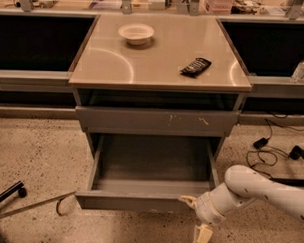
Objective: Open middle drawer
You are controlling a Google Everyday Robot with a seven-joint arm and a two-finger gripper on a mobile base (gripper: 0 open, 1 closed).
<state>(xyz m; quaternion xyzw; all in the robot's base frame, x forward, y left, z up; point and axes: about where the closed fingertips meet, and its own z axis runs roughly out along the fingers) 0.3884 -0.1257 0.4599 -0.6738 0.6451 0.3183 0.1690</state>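
The middle drawer [150, 202] stands pulled well out of the grey cabinet, and its grey box interior [153, 161] is bare. Above it is the larger grey front with white scratch marks [157, 121], which is closed. The lowest front is hidden under the open drawer. My gripper [194, 218] is at the drawer front's right end, low near the floor. It is open: one cream fingertip [186, 199] is at the front's top edge near its right end, and the other finger [202, 238] points down toward the floor. My white arm [259, 190] comes in from the right.
A white bowl [136, 33] and a dark packet [196, 66] lie on the cabinet top [159, 63]. A water bottle [300, 67] stands on the right shelf. Cables [271, 147] lie on the floor at the right. A chair leg [7, 194] and a metal bar [39, 204] lie at the left.
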